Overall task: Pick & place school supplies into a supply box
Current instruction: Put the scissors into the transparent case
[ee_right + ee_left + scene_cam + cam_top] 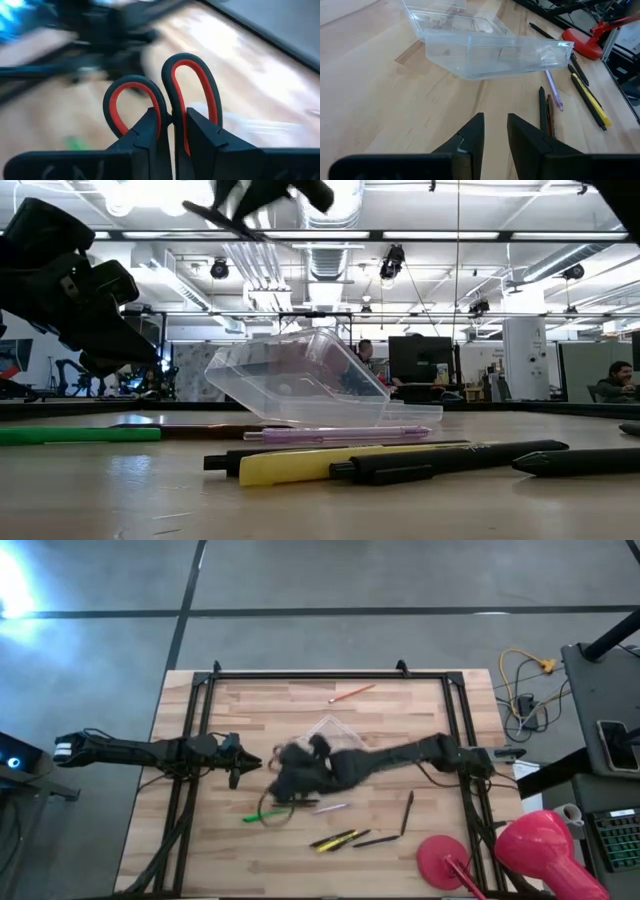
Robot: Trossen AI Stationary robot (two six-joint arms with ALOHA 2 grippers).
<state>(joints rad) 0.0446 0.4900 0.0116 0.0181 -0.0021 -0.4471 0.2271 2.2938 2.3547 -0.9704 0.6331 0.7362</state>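
Note:
In the right wrist view my right gripper is shut on small scissors with red-and-black handle loops. In the high view it hovers left of the clear supply box, above the table's middle. The box stands with its lid open. My left gripper is slightly open and holds nothing, left of the box. Lying flat on the table are a green pen, a lilac pen, a yellow pen, dark pens and an orange pencil. My right gripper pinches the scissors between its two fingers where the two handles meet, just below the loops. Both loops stick out past the fingertips. The blades are hidden behind the fingers.
A big pink-red round object and a red disc sit at the table's near right corner. A black frame runs along the table's sides. Cables lie beyond the right edge.

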